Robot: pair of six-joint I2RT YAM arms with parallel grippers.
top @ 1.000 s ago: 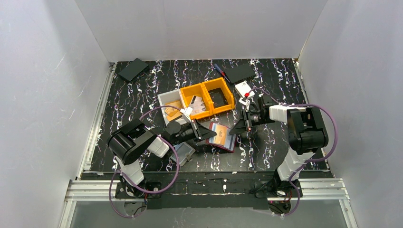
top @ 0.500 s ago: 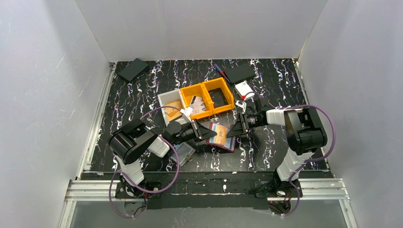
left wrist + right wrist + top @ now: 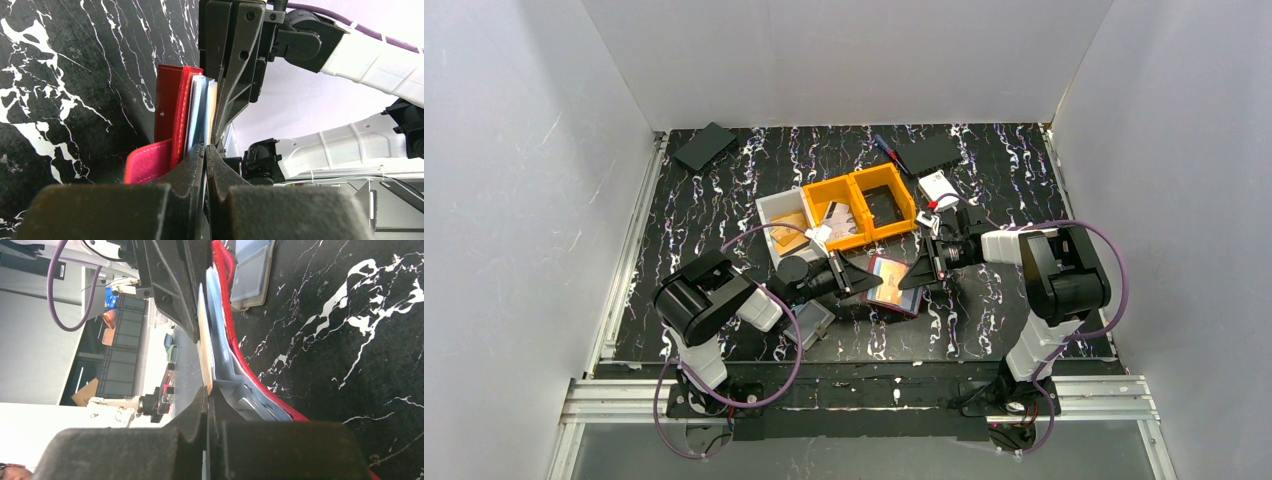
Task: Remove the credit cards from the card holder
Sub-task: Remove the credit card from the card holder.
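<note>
The red card holder (image 3: 890, 286) lies open between both arms in the top view, a tan-orange credit card (image 3: 886, 284) showing in it. My left gripper (image 3: 870, 285) is shut on the holder's near edge, pinching a thin blue-grey inner layer (image 3: 196, 112) beside the red cover (image 3: 172, 112). From the opposite side, my right gripper (image 3: 911, 278) is shut on the edge of the tan credit card (image 3: 203, 340), which stands out from the holder's grey lining (image 3: 225, 355) and red cover (image 3: 231, 322). The left gripper (image 3: 206, 148) and the right gripper (image 3: 207, 390) face each other.
An orange two-part bin (image 3: 861, 208) and a white bin (image 3: 782, 222) with cards in it stand just behind the holder. A grey case (image 3: 810, 322) lies by the left arm. Black flat items (image 3: 705, 146) (image 3: 927, 153), a pen (image 3: 886, 148) and a white device (image 3: 939, 187) sit farther back.
My right gripper moved left up to the holder, opened, then shut on the card's edge. The holder's right side has tilted up slightly. The left gripper stayed shut in place.
</note>
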